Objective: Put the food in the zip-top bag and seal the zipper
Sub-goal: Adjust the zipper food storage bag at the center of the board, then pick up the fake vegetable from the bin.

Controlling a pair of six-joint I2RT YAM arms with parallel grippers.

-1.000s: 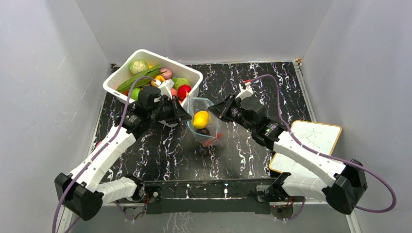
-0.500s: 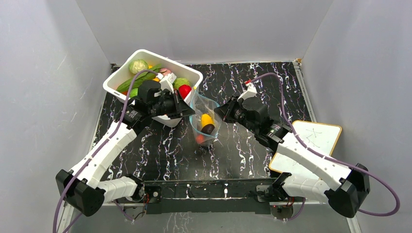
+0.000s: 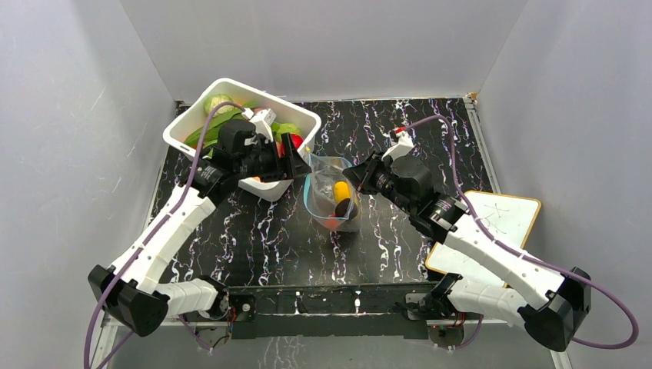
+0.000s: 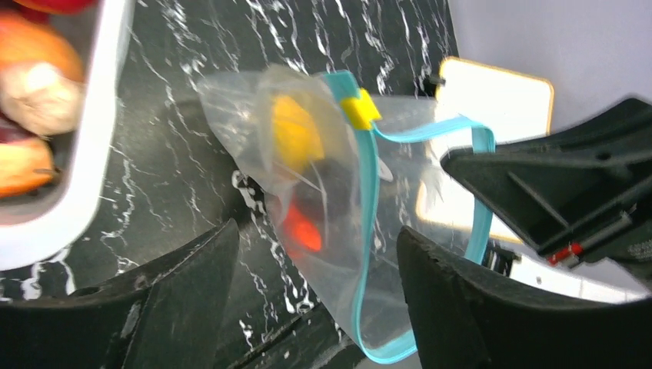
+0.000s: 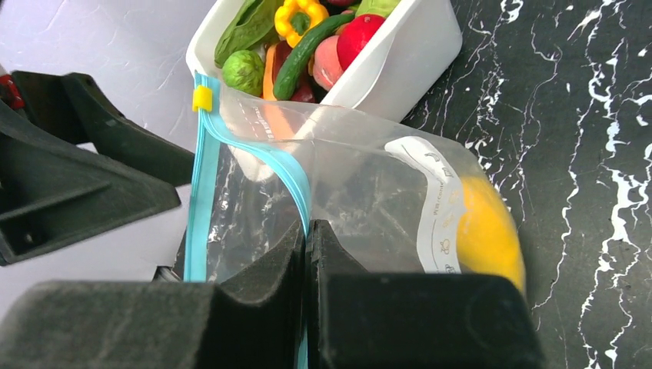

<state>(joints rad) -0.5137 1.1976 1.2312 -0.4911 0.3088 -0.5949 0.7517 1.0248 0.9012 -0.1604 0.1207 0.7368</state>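
The clear zip-top bag hangs from my right gripper, which is shut on the light-blue zipper strip. Inside the bag lie food pieces: a yellow one, a dark one and a red one. The zipper's yellow slider sits at the strip's far end. My left gripper stands open just left of the bag, its fingers apart on either side of the bag's rim without touching it. More food fills the white tub.
The white tub of toy vegetables stands at the back left, right behind my left gripper. A small whiteboard lies at the right edge of the black marbled table. Grey walls close in on three sides.
My left gripper has let go of the bag's rim and opened. The bag's mouth is still open and the bag has swung slightly right, still hanging from the right gripper.
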